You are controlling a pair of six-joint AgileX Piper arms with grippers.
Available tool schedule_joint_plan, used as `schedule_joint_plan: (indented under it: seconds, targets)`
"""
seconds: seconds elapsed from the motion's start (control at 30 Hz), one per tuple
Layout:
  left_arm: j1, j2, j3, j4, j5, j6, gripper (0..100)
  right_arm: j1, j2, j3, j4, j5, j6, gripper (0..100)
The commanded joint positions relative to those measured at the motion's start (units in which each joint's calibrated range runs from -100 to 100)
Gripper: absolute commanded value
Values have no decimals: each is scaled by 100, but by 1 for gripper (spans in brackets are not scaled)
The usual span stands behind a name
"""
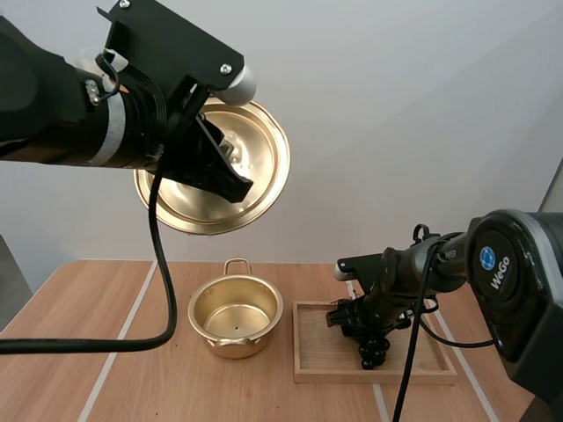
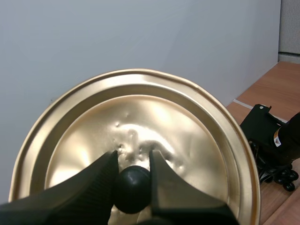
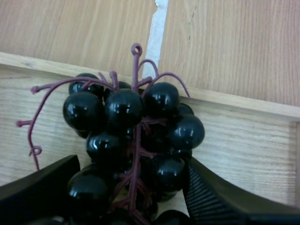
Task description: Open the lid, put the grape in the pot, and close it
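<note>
My left gripper [image 1: 230, 178] holds the golden lid [image 1: 255, 167] high above the table, tilted on edge. In the left wrist view its fingertips [image 2: 157, 164] pinch the lid's black knob [image 2: 132, 188] against the dented lid [image 2: 140, 122]. The open golden pot [image 1: 236, 315] stands on the table below, with nothing inside. A bunch of dark grapes [image 1: 373, 352] sits in the wooden tray [image 1: 317, 369]. My right gripper [image 3: 129, 187] is down over it, one finger [image 3: 215, 197] on each side, still open around the grapes [image 3: 136, 136].
The tray's rim [image 3: 243, 101] runs just beyond the grapes, with the wooden table and a white line [image 3: 157, 28] past it. The pot stands close to the tray's left side. My right arm [image 2: 276, 140] appears beyond the lid.
</note>
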Motion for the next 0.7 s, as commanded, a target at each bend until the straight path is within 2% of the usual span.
schedule_joint_plan:
  seconds: [0.0, 0.03, 0.1, 0.27, 0.43, 0.53, 0.67]
  targets:
    - [-5, -30, -45, -43, -54, -52, 0, -9, 39, -21, -12, -64, -69, 74]
    - [-5, -30, -45, -43, -72, -52, 0, -9, 39, -21, -12, -64, -69, 40]
    - [-5, -30, -72, -43, -71, -52, 0, -9, 39, -21, -26, -64, -69, 0]
    - [-5, -56, -464, -43, -52, -219, 0, -9, -155, -21, -26, -1, -58, 0]
    - [-5, -212, -1159, -43, -52, -317, 0, 21, -792, -21, -26, -236, -58, 0]
    - [-5, -302, -1484, -43, -13, -400, 0, 136, -1183, -21, -26, -381, -67, 0]
    - [-5, -406, -1748, -18, 24, -424, 0, 487, -1596, -190, -85, -189, -68, 0]
